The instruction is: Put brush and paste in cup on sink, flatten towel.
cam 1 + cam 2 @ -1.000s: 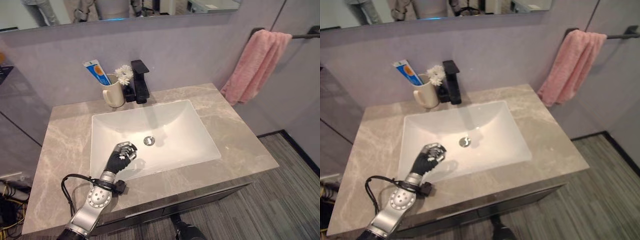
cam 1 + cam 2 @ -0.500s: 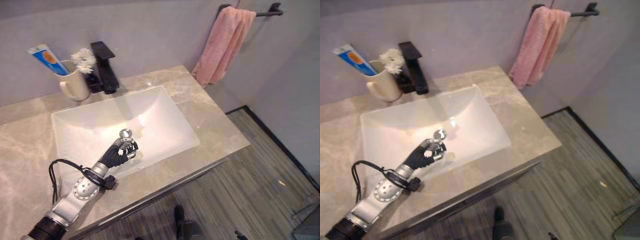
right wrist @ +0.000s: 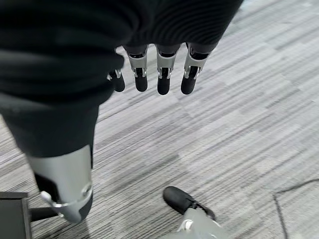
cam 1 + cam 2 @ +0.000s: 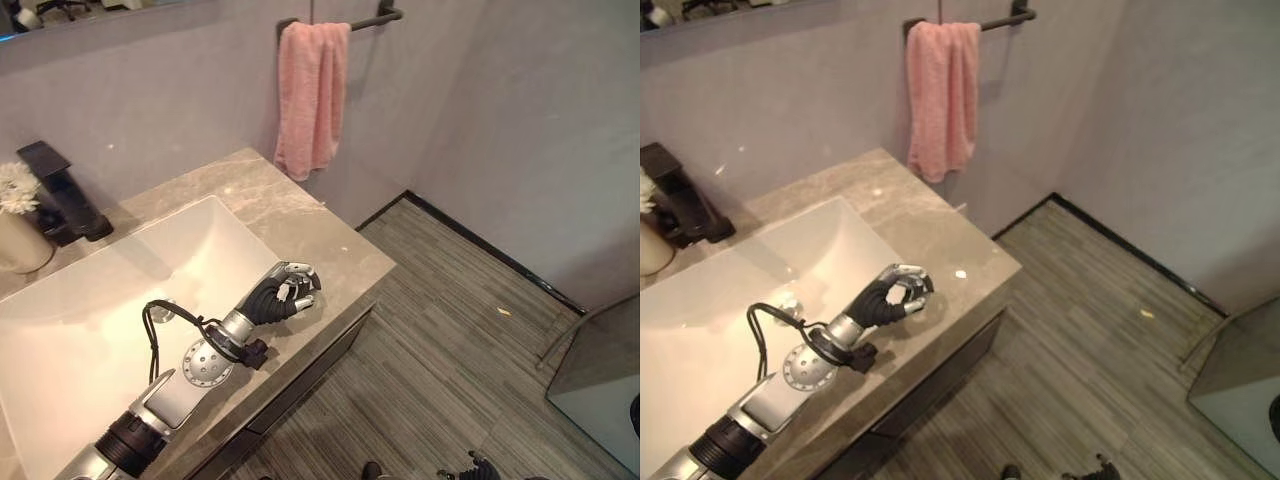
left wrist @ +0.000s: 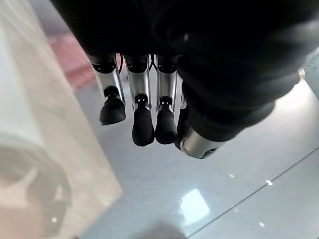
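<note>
I see my left hand [image 4: 282, 297] with curled fingers, holding nothing, above the counter [image 4: 330, 240] beside the white sink [image 4: 120, 300]. A pink towel [image 4: 311, 95] hangs bunched on the wall bar [image 4: 372, 17].

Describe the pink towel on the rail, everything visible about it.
The pink towel looks like soft terry cloth. It is draped over a dark wall rail and hangs down bunched into a narrow column with vertical folds, not spread flat. Its lower edge hangs just above the far corner of the stone counter; whether it touches cannot be told. It hangs close against the grey wall. No hand is on it.
</note>
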### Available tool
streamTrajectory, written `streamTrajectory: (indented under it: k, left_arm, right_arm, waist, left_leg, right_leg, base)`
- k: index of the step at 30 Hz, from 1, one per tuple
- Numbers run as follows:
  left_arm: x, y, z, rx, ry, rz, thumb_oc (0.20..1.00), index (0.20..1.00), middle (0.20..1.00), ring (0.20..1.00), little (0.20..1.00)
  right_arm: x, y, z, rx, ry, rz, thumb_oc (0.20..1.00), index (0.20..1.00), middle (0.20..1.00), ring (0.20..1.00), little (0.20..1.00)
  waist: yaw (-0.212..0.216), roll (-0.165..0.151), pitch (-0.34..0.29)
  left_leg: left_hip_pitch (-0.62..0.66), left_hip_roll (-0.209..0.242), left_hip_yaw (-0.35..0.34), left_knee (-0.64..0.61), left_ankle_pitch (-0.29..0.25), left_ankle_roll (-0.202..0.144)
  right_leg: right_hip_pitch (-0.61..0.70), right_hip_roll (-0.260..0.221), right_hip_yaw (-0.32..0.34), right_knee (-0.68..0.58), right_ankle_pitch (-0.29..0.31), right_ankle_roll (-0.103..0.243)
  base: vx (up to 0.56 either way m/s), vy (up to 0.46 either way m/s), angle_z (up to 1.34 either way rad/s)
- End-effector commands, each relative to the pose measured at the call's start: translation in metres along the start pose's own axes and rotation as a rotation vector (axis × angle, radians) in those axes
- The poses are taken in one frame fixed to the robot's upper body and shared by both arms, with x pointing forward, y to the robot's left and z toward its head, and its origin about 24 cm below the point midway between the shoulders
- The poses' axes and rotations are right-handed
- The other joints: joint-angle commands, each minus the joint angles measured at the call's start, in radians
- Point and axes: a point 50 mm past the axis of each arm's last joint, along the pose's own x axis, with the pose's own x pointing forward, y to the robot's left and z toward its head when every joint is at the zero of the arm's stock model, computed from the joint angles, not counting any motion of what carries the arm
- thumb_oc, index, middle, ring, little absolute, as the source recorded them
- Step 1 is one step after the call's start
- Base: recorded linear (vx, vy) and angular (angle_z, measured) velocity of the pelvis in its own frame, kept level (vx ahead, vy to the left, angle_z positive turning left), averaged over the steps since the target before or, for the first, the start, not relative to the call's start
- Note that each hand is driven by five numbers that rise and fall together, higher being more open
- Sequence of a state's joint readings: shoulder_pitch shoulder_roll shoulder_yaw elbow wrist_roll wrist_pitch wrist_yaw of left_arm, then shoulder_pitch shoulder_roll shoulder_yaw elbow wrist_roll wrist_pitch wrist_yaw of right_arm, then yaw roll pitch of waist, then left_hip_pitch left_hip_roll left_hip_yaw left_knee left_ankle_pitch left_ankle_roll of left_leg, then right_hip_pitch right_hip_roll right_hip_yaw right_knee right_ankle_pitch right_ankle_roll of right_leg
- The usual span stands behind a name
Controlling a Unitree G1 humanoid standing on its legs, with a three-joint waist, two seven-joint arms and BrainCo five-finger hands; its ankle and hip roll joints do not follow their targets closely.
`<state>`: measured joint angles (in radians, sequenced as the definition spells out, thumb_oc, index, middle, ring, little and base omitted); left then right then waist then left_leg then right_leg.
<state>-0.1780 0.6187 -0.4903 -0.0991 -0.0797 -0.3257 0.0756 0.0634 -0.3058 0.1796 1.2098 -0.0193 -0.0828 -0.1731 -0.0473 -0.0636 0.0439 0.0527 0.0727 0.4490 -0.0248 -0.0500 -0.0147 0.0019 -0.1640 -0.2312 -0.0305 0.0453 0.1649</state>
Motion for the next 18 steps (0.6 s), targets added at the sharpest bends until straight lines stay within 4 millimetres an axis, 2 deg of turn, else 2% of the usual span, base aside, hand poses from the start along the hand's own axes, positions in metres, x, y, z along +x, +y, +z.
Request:
streamTrajectory:
  k: [1, 4, 6, 7, 8, 9, 10, 12, 16, 17, 18]
  left_arm:
    - [0.007, 0.0, 0.016, -0.049, -0.089, -0.02, 0.2, 0.2, 0.2, 0.2, 0.2]
    - [0.005, -0.006, 0.005, -0.11, -0.035, -0.05, 0.2, 0.2, 0.2, 0.2, 0.2]
    - [0.004, -0.008, 0.001, -0.13, -0.014, -0.059, 0.2, 0.2, 0.2, 0.2, 0.2]
    - [0.002, -0.011, -0.002, -0.155, 0.002, -0.065, 0.2, 0.2, 0.2, 0.2, 0.2]
    - [0.0, -0.014, -0.004, -0.167, 0.014, -0.078, 0.2, 0.2, 0.2, 0.2, 0.2]
    - [0.0, -0.014, -0.004, -0.168, 0.014, -0.08, 0.2, 0.2, 0.2, 0.2, 0.2]
    - [-0.001, -0.016, -0.005, -0.165, 0.023, -0.088, 0.2, 0.2, 0.2, 0.2, 0.2]
    - [0.0, -0.018, -0.007, -0.165, 0.032, -0.099, 0.2, 0.2, 0.2, 0.2, 0.2]
    - [0.002, -0.021, -0.014, -0.15, 0.06, -0.105, 0.2, 0.2, 0.2, 0.2, 0.2]
    - [0.002, -0.021, -0.015, -0.141, 0.062, -0.104, 0.2, 0.2, 0.2, 0.2, 0.2]
    - [0.002, -0.021, -0.018, -0.127, 0.072, -0.103, 0.2, 0.2, 0.2, 0.2, 0.2]
  right_arm:
    - [-0.004, -0.005, -0.021, -0.037, 0.067, -0.036, 1.0, 1.0, 1.0, 1.0, 1.0]
    - [-0.005, -0.015, -0.028, -0.007, 0.089, -0.079, 1.0, 1.0, 1.0, 1.0, 1.0]
    - [-0.005, -0.017, -0.03, 0.007, 0.094, -0.089, 1.0, 1.0, 1.0, 1.0, 1.0]
    - [-0.006, -0.025, -0.037, 0.022, 0.133, -0.114, 1.0, 1.0, 1.0, 1.0, 1.0]
    - [-0.006, -0.031, -0.041, 0.035, 0.157, -0.135, 1.0, 1.0, 1.0, 1.0, 1.0]
    - [-0.006, -0.032, -0.042, 0.036, 0.158, -0.135, 1.0, 1.0, 1.0, 1.0, 1.0]
    - [-0.005, -0.036, -0.04, 0.047, 0.159, -0.153, 1.0, 1.0, 1.0, 1.0, 1.0]
    - [-0.004, -0.043, -0.036, 0.079, 0.143, -0.186, 1.0, 1.0, 1.0, 1.0, 1.0]
    - [-0.001, -0.05, -0.017, 0.118, 0.045, -0.222, 1.0, 1.0, 1.0, 1.0, 1.0]
    - [0.0, -0.052, -0.013, 0.123, 0.025, -0.228, 1.0, 1.0, 1.0, 1.0, 1.0]
    - [0.001, -0.055, -0.005, 0.117, -0.004, -0.23, 1.0, 1.0, 1.0, 1.0, 1.0]
  waist:
    - [-0.018, -0.027, -0.045]
    - [-0.037, -0.018, -0.041]
    - [-0.043, -0.015, -0.037]
    - [-0.046, -0.01, -0.032]
    - [-0.046, -0.008, -0.025]
    - [-0.044, -0.004, -0.029]
    - [-0.044, -0.002, -0.023]
    - [-0.048, 0.006, -0.021]
    - [-0.057, 0.016, -0.013]
    - [-0.054, 0.015, -0.011]
    - [-0.042, 0.012, -0.002]
  left_leg:
    - [-0.02, -0.002, -0.019, 0.005, -0.016, -0.002]
    - [-0.021, 0.022, -0.015, 0.013, 0.011, -0.028]
    - [-0.023, 0.03, -0.014, 0.015, 0.018, -0.034]
    - [-0.025, 0.038, -0.019, 0.014, 0.027, -0.04]
    - [-0.035, 0.045, -0.002, 0.016, 0.055, -0.036]
    - [-0.025, 0.042, -0.022, 0.009, 0.036, -0.044]
    - [-0.035, 0.048, -0.008, 0.012, 0.063, -0.041]
    - [-0.037, 0.049, -0.026, 0.005, 0.068, -0.047]
    - [-0.045, 0.039, -0.113, -0.004, 0.069, -0.051]
    - [-0.057, 0.032, -0.153, 0.0, 0.072, -0.051]
    - [-0.076, 0.005, -0.256, 0.014, 0.06, -0.047]
  right_leg:
    - [0.009, 0.01, 0.015, 0.045, 0.016, 0.043]
    - [0.028, 0.043, 0.014, 0.012, -0.028, 0.016]
    - [0.029, 0.053, 0.016, 0.008, -0.034, 0.009]
    - [0.03, 0.063, 0.022, 0.001, -0.038, 0.002]
    - [0.022, 0.07, 0.016, -0.003, -0.025, -0.011]
    - [0.031, 0.071, 0.027, -0.006, -0.038, -0.003]
    - [0.022, 0.079, 0.026, -0.013, -0.025, -0.014]
    - [0.021, 0.089, 0.047, -0.036, -0.017, -0.018]
    - [0.015, 0.109, 0.1, -0.047, -0.02, -0.033]
    - [0.008, 0.112, 0.111, -0.045, -0.017, -0.037]
    - [-0.002, 0.115, 0.14, -0.038, -0.017, -0.042]
  base:
    - [-0.01, -0.16, -0.16]
    - [-0.03, -0.169, -0.06]
    - [-0.04, -0.144, -0.01]
    - [-0.14, -0.191, -0.04]
    - [-0.05, -0.112, -0.04]
    - [-0.1, -0.095, -0.06]
    - [-0.03, -0.064, -0.1]
    - [-0.07, -0.089, -0.25]
    - [-0.04, -0.062, -0.18]
    - [-0.06, -0.047, -0.2]
    - [-0.06, -0.057, -0.41]
